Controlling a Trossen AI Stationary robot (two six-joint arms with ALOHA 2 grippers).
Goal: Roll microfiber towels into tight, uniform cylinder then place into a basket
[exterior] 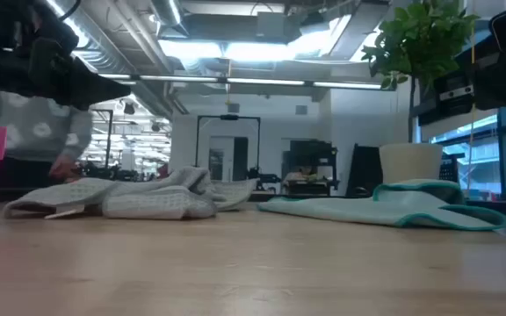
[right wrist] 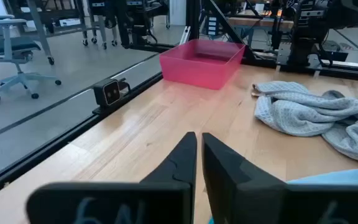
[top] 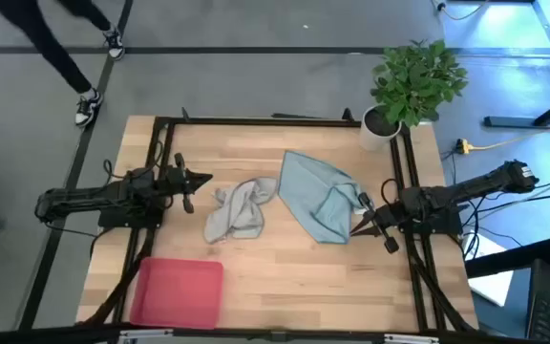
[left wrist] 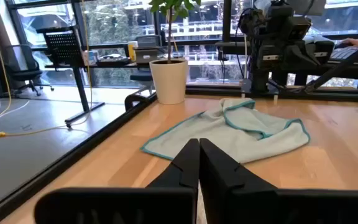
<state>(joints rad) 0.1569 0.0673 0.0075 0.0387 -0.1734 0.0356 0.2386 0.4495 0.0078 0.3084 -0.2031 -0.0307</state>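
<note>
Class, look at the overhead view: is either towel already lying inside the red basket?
No. The red basket holds nothing, while the grey towel and the blue towel both lie unrolled on the table.

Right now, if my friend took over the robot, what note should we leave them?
Left gripper: shut, empty, beside the grey towel.
Right gripper: nearly shut, empty, at the edge of the blue-teal towel.
Both towels lie crumpled and unrolled mid-table, grey one on the left arm's side.
The pink-red basket sits at the table's near edge on the left arm's side, with nothing in it.
Done: nothing yet.
Left: flatten, roll each towel tight, put both in the basket.
</note>
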